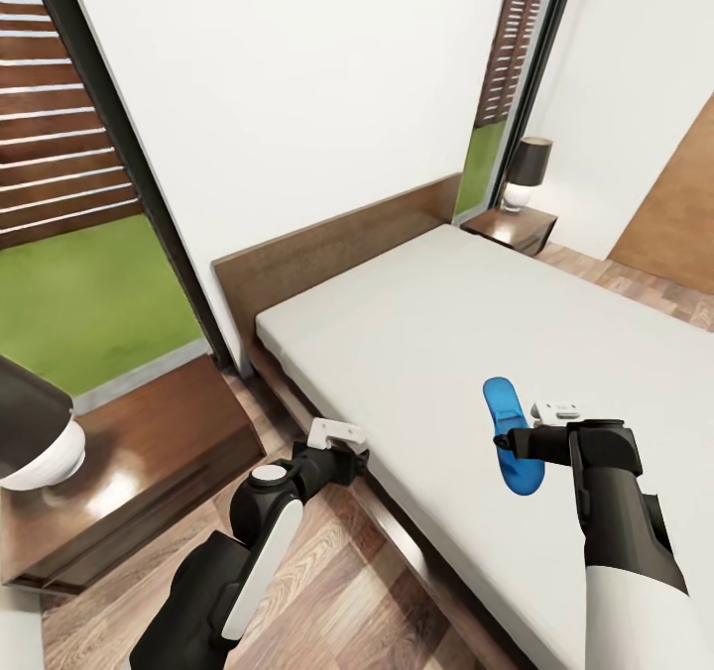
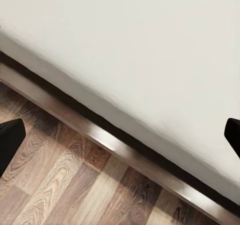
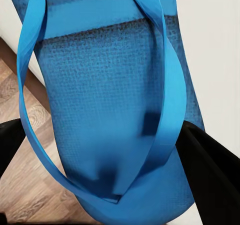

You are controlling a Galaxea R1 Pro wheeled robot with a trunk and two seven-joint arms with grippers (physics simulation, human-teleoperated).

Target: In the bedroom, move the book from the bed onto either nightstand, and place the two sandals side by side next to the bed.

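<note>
The right gripper (image 1: 508, 442) is clamped on one blue sandal (image 1: 513, 437), carrying it above the bed (image 1: 416, 333) at about four o'clock in the head view. The left gripper (image 1: 349, 452) hangs open and empty by the bed frame at seven o'clock. Nothing looks finished: this sandal isn't yet on the floor (image 1: 337, 591), and the far nightstand (image 1: 516, 222) at one o'clock bears just its lamp (image 1: 527, 172).

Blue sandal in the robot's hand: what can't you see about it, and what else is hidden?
- Sandal: head view, middle partly hidden behind the right gripper; right wrist view, edges crop it.
- Near nightstand: head view, its lamp is cut by the edge.
- Far nightstand: too small for detail.
</note>
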